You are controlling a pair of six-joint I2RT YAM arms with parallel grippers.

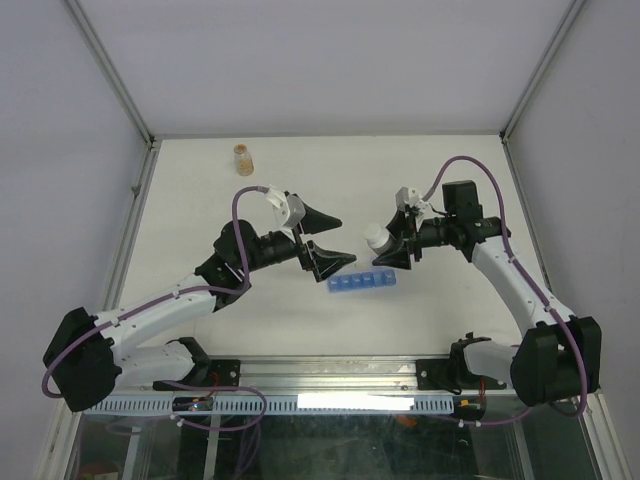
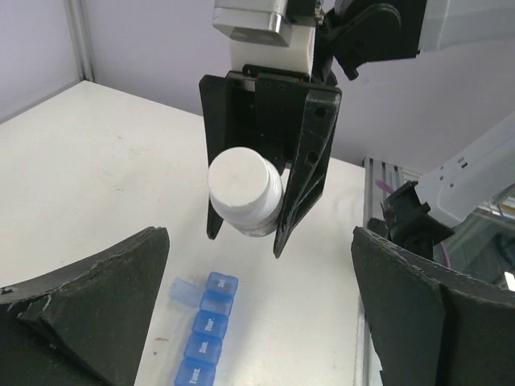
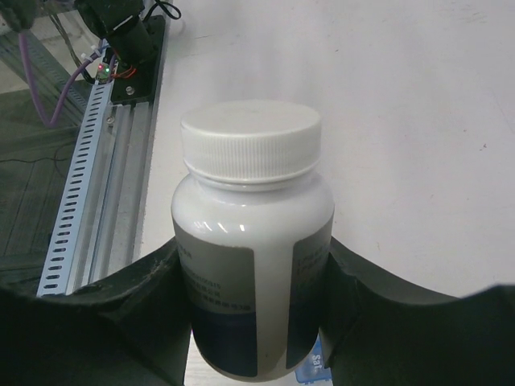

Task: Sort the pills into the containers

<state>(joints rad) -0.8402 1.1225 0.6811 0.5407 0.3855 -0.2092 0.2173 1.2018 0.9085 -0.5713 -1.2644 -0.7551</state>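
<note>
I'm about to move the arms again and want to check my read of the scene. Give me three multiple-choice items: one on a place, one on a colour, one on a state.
1. Where is the blue pill organizer?
A. On the table, just nearer than the gap between the left gripper and the right gripper
B. At the far left corner
C. On the near rail

2. What colour is the cap of the white pill bottle?
A. Black
B. White
C. Red

3. What state is the left gripper in?
A. Shut on the bottle
B. Shut on nothing
C. Open, holding nothing

Answers:
1. A, because the top view shows the strip lying flat just below both sets of fingertips.
2. B, because the right wrist view shows a white ribbed cap.
3. C, because its fingers are spread wide with only air between them, while the right gripper clamps the bottle.
</note>
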